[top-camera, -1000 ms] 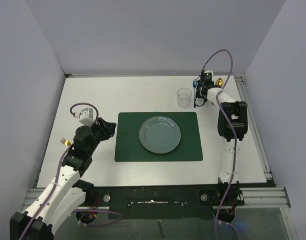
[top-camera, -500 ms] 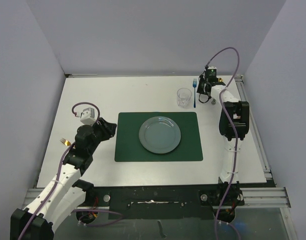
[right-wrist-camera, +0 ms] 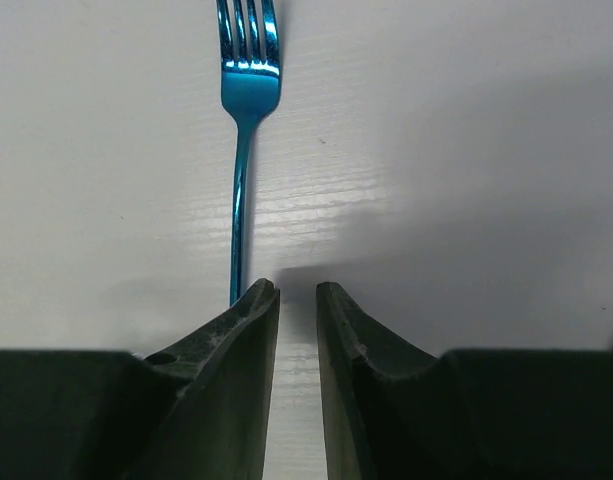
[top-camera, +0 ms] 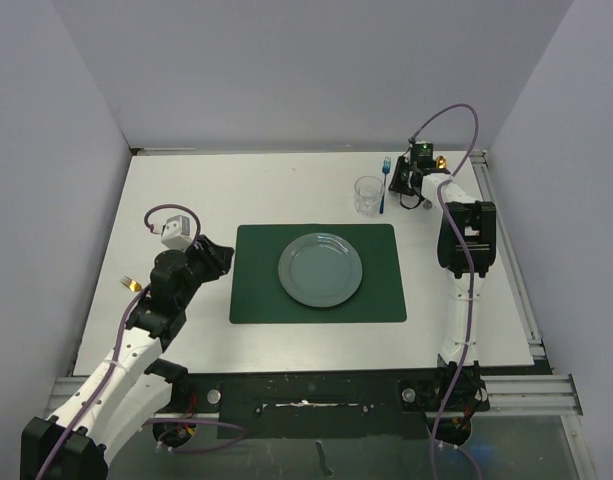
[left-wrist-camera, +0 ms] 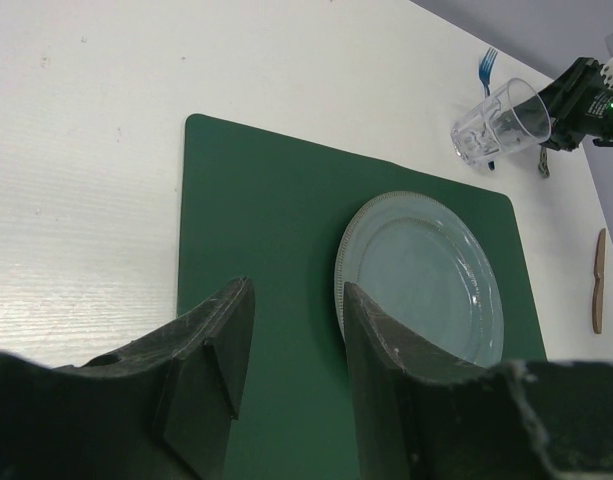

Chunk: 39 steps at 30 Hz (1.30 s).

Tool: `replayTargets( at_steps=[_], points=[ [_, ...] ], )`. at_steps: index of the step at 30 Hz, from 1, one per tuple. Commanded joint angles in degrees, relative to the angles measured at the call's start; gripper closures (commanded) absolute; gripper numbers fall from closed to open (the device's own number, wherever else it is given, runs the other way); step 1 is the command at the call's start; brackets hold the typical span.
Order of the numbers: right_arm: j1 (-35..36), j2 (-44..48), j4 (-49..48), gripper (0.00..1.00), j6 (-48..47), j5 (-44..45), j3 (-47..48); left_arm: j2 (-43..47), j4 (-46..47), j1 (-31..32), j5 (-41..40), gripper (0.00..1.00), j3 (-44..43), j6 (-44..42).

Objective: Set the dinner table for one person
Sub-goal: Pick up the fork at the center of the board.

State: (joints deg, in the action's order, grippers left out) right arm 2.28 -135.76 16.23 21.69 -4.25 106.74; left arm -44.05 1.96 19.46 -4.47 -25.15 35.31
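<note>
A white table seen from above, with grey walls on three sides, fills the view. The two robot arms are mounted at its near edge. A dark green placemat lies flat in the middle of the table. A round grey-blue plate sits on the placemat, a little right of its centre.

A clear glass stands upright on the bare table, just beyond the placemat's far right corner. A shiny blue fork lies flat on the table just to the right of the glass, tines pointing toward the far wall.

The right arm reaches to the far right part of the table. The right gripper points down beside the middle of the fork. In the wrist view, its jaws stand only a narrow gap apart, with bare table showing between them and nothing held. The fork's handle runs out of sight behind one finger, outside the gap. Whether it touches that finger cannot be told.

The left arm bends in from the left. The left gripper hovers at the placemat's left edge. Its jaws are moderately open and empty, with green mat visible between them.
</note>
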Motion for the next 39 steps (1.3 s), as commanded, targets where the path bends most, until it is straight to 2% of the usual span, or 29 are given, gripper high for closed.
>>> replayTargets(
  at_steps=[1, 13, 26, 39],
  points=[
    [-0.4, 0.6, -1.6, 0.76, 1.0, -2.3, 2.1, 0.2, 2.3, 0.2, -0.6, 0.61, -2.8, -1.0],
    [-0.9, 0.8, -2.6, 0.76, 3.6, -5.1, 3.9, 0.1, 2.6, 0.2, -0.5, 0.61, -2.4, -0.9],
    [-0.8, -3.9, -2.0, 0.75, 6.0, -7.4, 11.0, 0.1, 1.7, 0.2, -2.1, 0.61, -3.1, -2.2],
    [0.1, -5.3, -3.2, 0.76, 6.1, -7.6, 10.7, 1.1, 0.9, 0.2, -2.8, 0.61, -3.4, -2.8]
  ],
)
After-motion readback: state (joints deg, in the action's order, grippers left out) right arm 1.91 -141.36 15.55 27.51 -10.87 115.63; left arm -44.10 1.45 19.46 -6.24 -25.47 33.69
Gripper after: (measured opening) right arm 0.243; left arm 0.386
